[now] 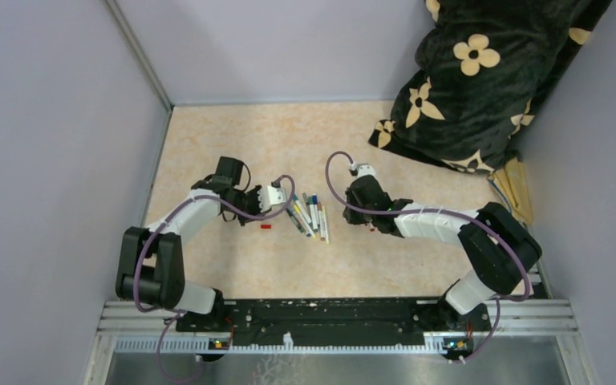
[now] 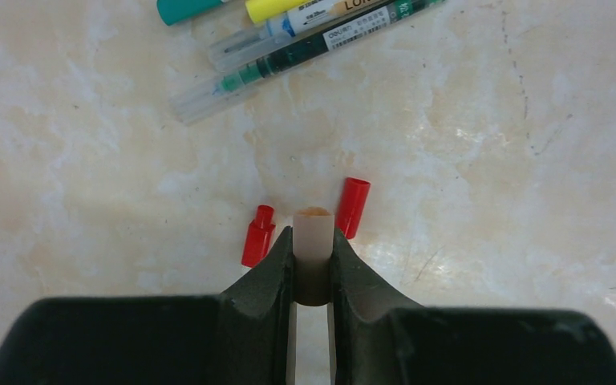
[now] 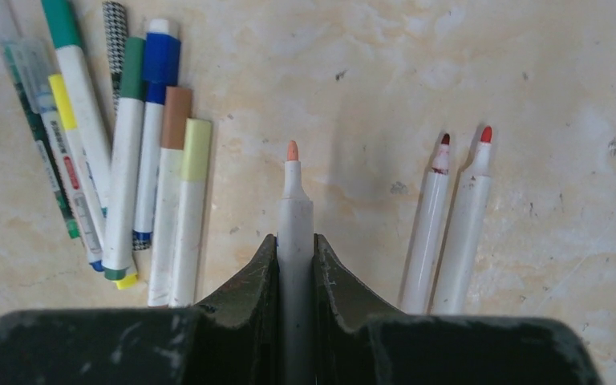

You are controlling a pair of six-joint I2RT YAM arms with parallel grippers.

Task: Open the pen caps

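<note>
My left jaws clench a pale cap [image 2: 313,233] between two red caps [image 2: 352,207] on the surface [image 2: 489,160], and my right jaws grip an uncapped orange-tipped pen [image 3: 294,208], its rear hidden between them, near capped pens [image 3: 124,176].

L gripper [image 2: 313,258] pinches a pale cap [image 2: 313,231] upright, w/ one red cap [image 2: 258,236] at its 9 o'clock, another red cap [image 2: 353,207] at 1 o'clock, pens [image 2: 305,56] at 12.
</note>
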